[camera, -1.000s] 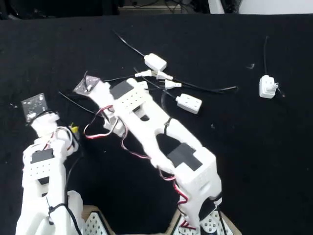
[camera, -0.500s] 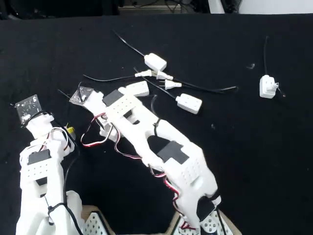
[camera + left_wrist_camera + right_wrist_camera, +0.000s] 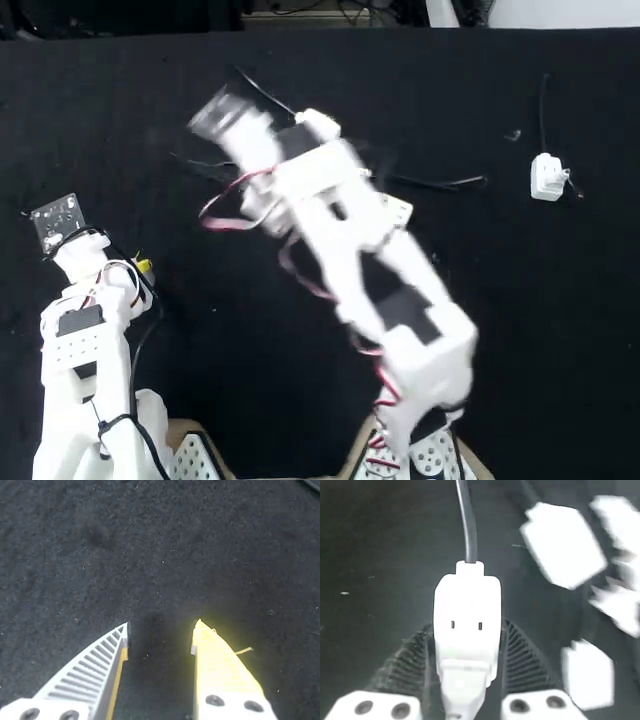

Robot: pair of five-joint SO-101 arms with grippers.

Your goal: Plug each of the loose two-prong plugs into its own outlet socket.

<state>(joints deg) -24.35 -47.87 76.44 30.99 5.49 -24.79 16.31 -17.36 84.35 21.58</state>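
Note:
A white outlet socket (image 3: 466, 620) with two slots and a black cord sits between the ribbed fingers (image 3: 517, 650) of my right gripper (image 3: 465, 632), which is shut on its sides. In the high view the right arm (image 3: 340, 215) is a blur stretching to the far middle of the black table, over the tangle of cords. Another white socket block (image 3: 318, 125) lies just beyond it. A white plug piece (image 3: 547, 177) rests alone at the far right. My left gripper (image 3: 160, 635) hangs open over bare cloth at the near left.
Blurred white socket and plug pieces (image 3: 562, 545) lie on the cloth past the held socket. A black cord (image 3: 440, 182) trails right from the cluster. The left arm (image 3: 80, 330) stands at the near left edge of the black table (image 3: 520, 320).
The right arm has swung from the left-middle of the table up toward the far centre, fast enough to blur. The socket block that lay by its gripper has left its place. The left arm stays put.

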